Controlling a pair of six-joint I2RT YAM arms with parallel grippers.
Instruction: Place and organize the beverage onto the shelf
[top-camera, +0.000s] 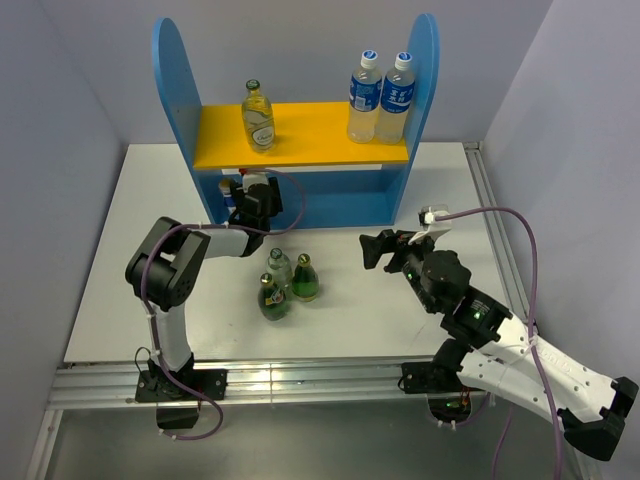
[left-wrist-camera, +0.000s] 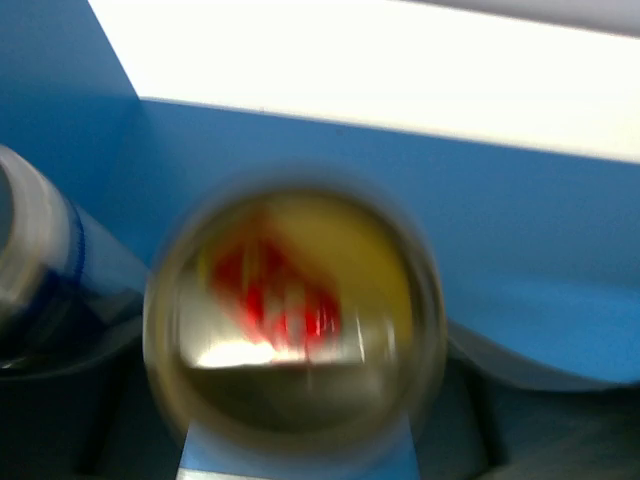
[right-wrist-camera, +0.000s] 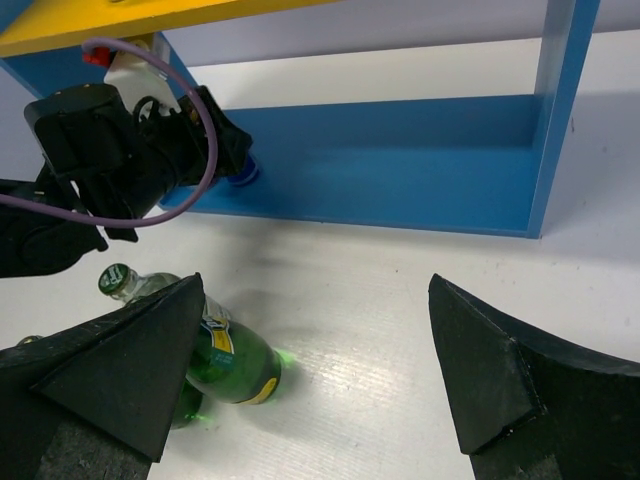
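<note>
The left gripper reaches into the left end of the lower level of the blue shelf. A blurred can fills the gap between its fingers, though the wrist view does not tell whether they clamp it. A second can stands just to its left on the same level. Above, one clear glass bottle stands upright on the left part of the yellow board.

On the white table, near of the shelf and close to centre, three drinks stand in a tight cluster: another clear bottle farthest, a green bottle just to its right, and a second green bottle nearest.

Further right, the right gripper hangs over the table with its jaws spread wide, holding nothing – well apart from the cluster. At the right end of the yellow board stand two taller plastic bottles with blue labels, side by side.
</note>
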